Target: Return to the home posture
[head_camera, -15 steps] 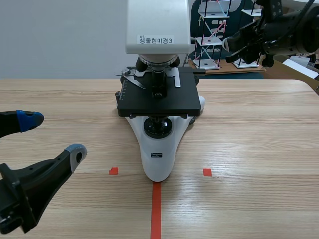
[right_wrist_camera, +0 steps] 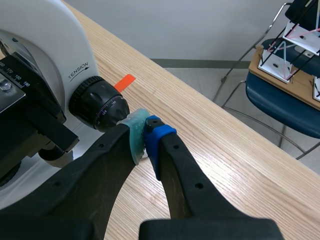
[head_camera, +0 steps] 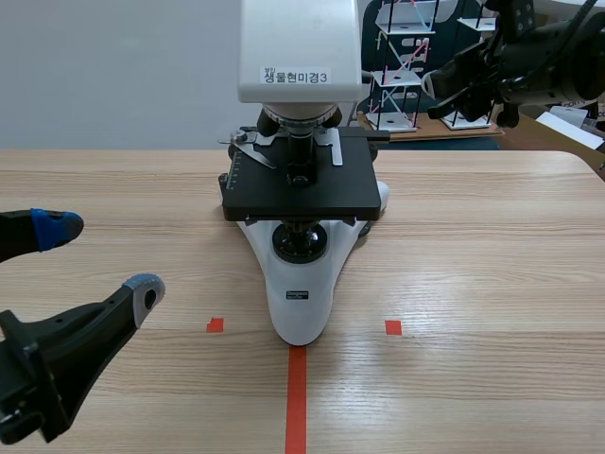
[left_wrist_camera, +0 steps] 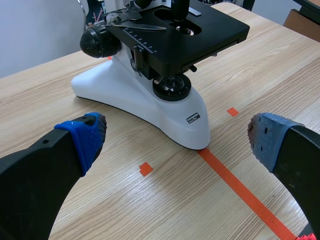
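In the scene view we see the left hand (head_camera: 99,257) low at 8 o'clock from the microscope (head_camera: 301,189), fingers spread wide, empty; the right arm (head_camera: 529,61) is raised at 2 o'clock. In the left wrist view, the microscope stands on the surface (left_wrist_camera: 50,105) at 12 o'clock ahead. In the right wrist view, the right hand (right_wrist_camera: 145,132) is closed on nothing, just beside the focus knob (right_wrist_camera: 97,110).

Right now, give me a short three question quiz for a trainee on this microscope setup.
1. True or false: the left gripper is open and holds nothing.
2. The right gripper is: A open; B shut on nothing; C shut on a glass slide.
3. Which table mark meets the front end of the microscope?
Key: 1 true; 2 B; 3 the long orange-red tape line.
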